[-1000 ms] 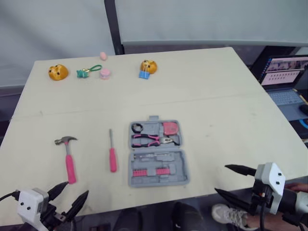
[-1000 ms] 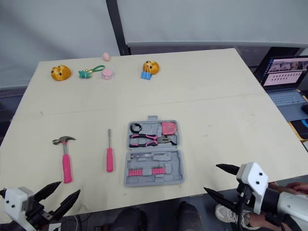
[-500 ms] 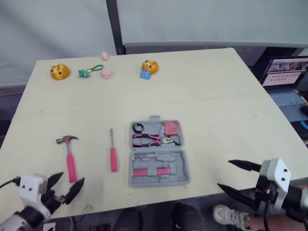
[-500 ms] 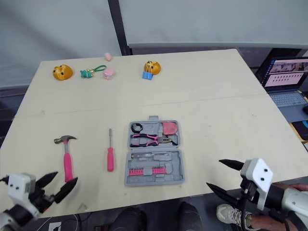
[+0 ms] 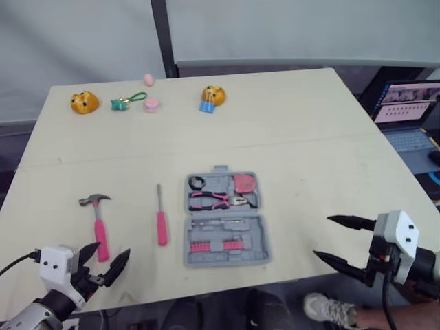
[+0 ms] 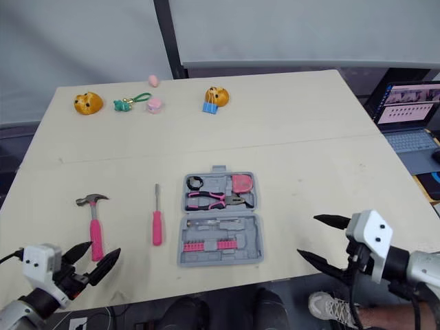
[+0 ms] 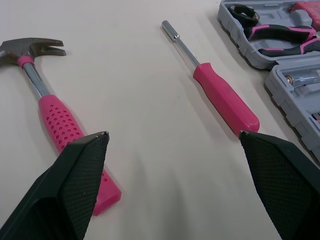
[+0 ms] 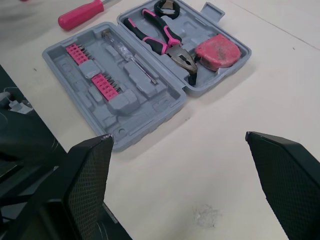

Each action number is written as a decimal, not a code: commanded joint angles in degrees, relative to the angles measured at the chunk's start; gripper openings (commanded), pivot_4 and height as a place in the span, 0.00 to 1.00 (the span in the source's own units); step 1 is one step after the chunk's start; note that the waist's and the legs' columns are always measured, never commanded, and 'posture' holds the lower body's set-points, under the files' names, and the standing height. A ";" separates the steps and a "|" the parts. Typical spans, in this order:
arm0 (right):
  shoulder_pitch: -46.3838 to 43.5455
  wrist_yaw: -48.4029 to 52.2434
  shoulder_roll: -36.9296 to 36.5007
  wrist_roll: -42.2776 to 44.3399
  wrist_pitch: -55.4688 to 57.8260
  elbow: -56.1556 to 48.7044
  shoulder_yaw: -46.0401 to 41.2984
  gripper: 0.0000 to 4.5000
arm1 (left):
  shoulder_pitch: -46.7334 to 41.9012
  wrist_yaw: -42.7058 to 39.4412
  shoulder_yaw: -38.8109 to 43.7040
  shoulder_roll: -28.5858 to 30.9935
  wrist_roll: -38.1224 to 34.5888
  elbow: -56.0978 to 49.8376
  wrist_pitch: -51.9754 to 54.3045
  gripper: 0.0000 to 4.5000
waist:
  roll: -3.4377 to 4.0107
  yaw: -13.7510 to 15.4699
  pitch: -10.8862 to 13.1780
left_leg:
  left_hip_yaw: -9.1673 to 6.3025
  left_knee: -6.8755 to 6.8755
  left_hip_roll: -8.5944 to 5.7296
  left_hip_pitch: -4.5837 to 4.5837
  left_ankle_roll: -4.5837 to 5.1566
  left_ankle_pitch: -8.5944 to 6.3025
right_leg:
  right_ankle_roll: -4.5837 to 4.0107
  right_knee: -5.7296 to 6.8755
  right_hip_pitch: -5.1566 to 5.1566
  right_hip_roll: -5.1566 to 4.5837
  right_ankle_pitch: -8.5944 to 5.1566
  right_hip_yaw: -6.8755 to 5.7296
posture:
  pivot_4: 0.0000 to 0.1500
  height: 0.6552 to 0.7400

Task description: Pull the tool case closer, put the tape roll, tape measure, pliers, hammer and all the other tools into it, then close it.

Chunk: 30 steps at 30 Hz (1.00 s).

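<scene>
the tool case (image 5: 225,220) lies open and flat on the surface (image 5: 309,137), in the middle and toward the near edge. the tape roll (image 5: 196,183), the pliers (image 5: 216,200) and the pink tape measure (image 5: 244,183) already sit in its far half; the near half holds rows of pink bits. two tools are left out, both to the left of the case: the screwdriver (image 5: 160,218) near it, and the hammer (image 5: 98,223) further left, head far and pink handle pointing near

the left end effector (image 5: 110,251) is open and empty, fingers spread wide, at the near left edge just short of the hammer's handle end; in its wrist view the handle end lies right by one finger (image 7: 80,190). the right end effector (image 5: 322,237) is also open and empty, well above the table by the near edge, well to the right of the case

judging from this, the case is close enough and the step in hand is fetching the hammer with the left arm. the next move calls for shifting that end effector far and a touch left so the handle falls between the fingers, lowering to the surface, closing across the handle, then carrying it right to the case. the screwdriver would follow, then closing the case
</scene>
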 commanded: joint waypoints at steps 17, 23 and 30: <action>2.77 -0.75 1.14 0.18 0.31 -5.92 -1.15 1.00 | -1.93 2.94 -5.16 0.67 1.29 -2.49 1.02 0.99 | 0.04 -0.08 -0.01 | 0.02 0.03 0.03 0.06 -0.11 0.08 | 0.02 0.22 -0.02 0.02 0.01 0.03 | 1.00 1.00; 2.68 1.39 -0.29 1.07 0.44 -4.79 -4.09 1.00 | -0.45 13.56 -5.94 -3.17 1.00 -14.60 10.24 0.99 | 0.00 0.12 -0.02 | -0.03 0.03 0.00 0.03 -0.08 0.07 | 0.05 0.16 0.03 0.01 0.03 0.05 | 1.00 1.00; 1.32 3.08 -2.27 1.66 0.95 -3.43 -4.84 1.00 | -9.70 23.36 -4.90 -2.88 -2.27 -21.73 25.12 0.99 | 0.00 0.09 -0.02 | -0.06 0.04 0.00 0.06 -0.12 0.15 | 0.04 0.13 0.04 0.01 0.02 0.06 | 1.00 1.00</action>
